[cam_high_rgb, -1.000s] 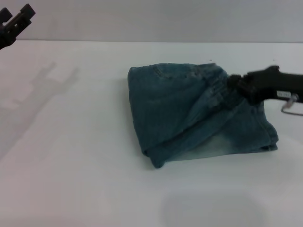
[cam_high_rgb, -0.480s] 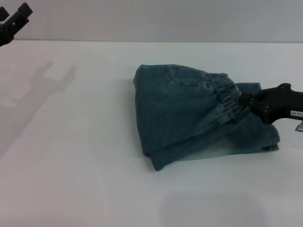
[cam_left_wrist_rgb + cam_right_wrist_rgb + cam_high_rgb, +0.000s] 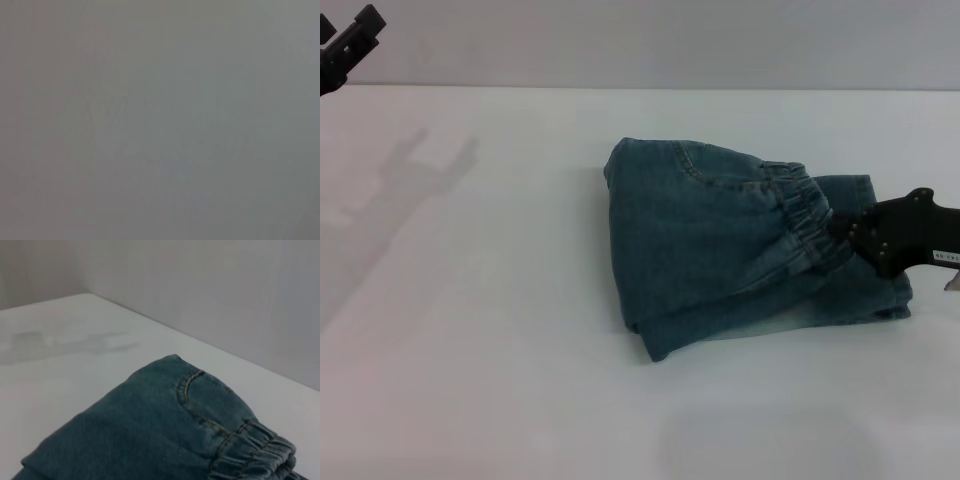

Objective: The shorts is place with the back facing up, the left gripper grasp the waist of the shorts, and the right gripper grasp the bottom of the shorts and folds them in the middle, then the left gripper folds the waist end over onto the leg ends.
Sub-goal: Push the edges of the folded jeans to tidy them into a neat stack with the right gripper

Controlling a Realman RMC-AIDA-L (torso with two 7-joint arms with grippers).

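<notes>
The denim shorts (image 3: 720,240) lie folded on the white table (image 3: 470,350), right of centre. The gathered waist (image 3: 800,215) rests on top of the fold, near the leg ends (image 3: 875,300) on the right. My right gripper (image 3: 842,230) reaches in from the right edge, low over the cloth, and is shut on the waist. The right wrist view shows the shorts (image 3: 150,430) close up, with the ruffled waist (image 3: 255,455) nearest the camera. My left gripper (image 3: 350,45) hangs high at the far left corner, well away from the shorts. The left wrist view is plain grey.
A grey wall (image 3: 640,40) rises behind the table's far edge. The left arm casts a shadow (image 3: 410,190) on the table's left side. White tabletop surrounds the shorts on all sides.
My right gripper has pulled the waist to the right and down over the leg ends, flattening the fold. The left gripper has shifted only slightly.
</notes>
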